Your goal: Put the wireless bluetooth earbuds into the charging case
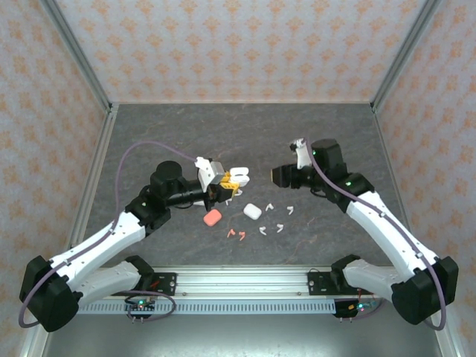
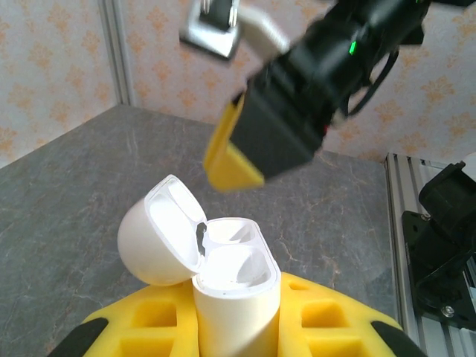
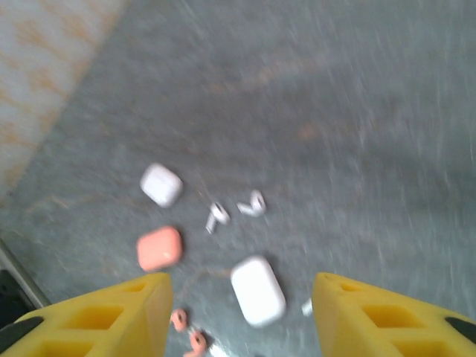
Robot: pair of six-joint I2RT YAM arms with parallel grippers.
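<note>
**Ana:** While the white earbuds (image 1: 269, 204) lie loose just right of the closed white case (image 1: 251, 211), the open charging case (image 2: 236, 275) is beyond and left of it, clamped upright in the left gripper (image 1: 225, 181), with both wells empty.

**Ben:** And the right gripper (image 1: 281, 176)?

**Ana:** It hangs beyond and right of that closed case, fingers apart and holding nothing.

**Ben:** What could go wrong?

**Ana:** Those buds are tiny, glossy and bent-stemmed. An off-centre pinch could flick one away or seat it crooked in the smooth, rounded well.

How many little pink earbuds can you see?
2. One salmon-pink stemmed plastic earbud lies on the grey table near the salmon-pink pebble-shaped case; the other lies right beside it. Others may be hidden.
</note>
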